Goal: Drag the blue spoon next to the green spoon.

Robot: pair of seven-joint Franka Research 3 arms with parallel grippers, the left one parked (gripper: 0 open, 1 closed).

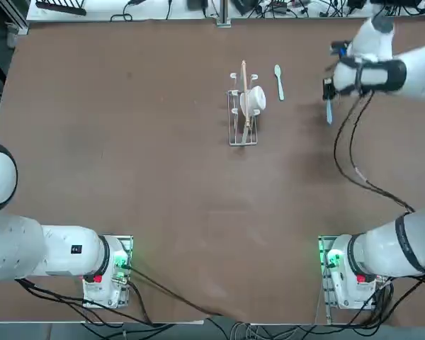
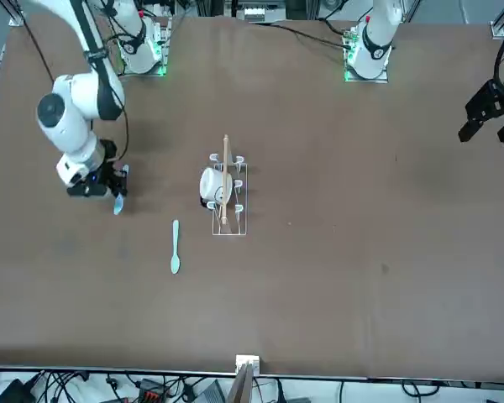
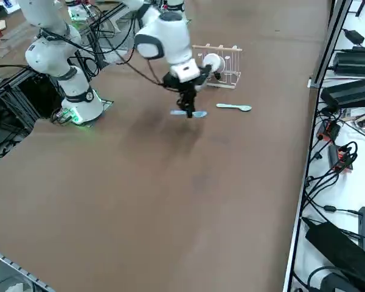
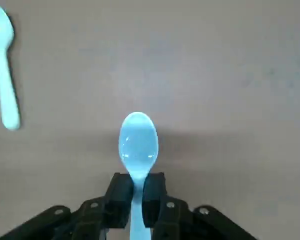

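And we've got two spoons, one blue [image 4: 138, 145], held above the table, and one green [image 4: 5, 75], lying on it! Alongside them, a single white wire rack [image 2: 242, 220], and in that rack, one white cup [image 2: 212, 185], just the one!

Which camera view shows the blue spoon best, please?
The right wrist view: the blue spoon's whole bowl and its gripped handle appear large, between the right pincer's fingers. The top, front and right side views show it small, partly covered by the pincer.
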